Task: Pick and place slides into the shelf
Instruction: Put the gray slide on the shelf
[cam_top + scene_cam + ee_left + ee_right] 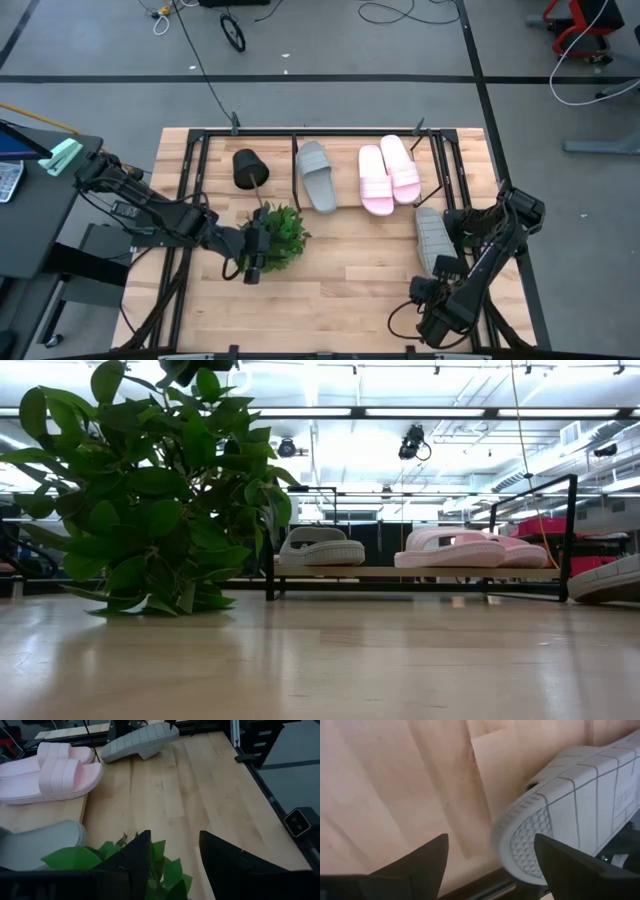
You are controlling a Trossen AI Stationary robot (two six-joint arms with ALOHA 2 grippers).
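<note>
- Surface (330,290): light wood, carrying the shelf (300,135) along its far side.
- Shelf contents: one grey slide (317,176) and two pink slides (389,173) lie on the board; three of four appear placed.
- Second grey slide (432,240): sole up, off the shelf near its right end, apparently still to be placed.
- Right gripper (490,865): fingers apart, empty, beside that slide.
- Left gripper (172,865): fingers parted over the plant (280,235), seemingly holding nothing.

High view: overhead, straight down, whole table (330,280). Low view: tabletop level, faces shelf (420,572) past close plant (150,490). Wrist views: close, over tabletop. High and low views share shelf, plant.
</note>
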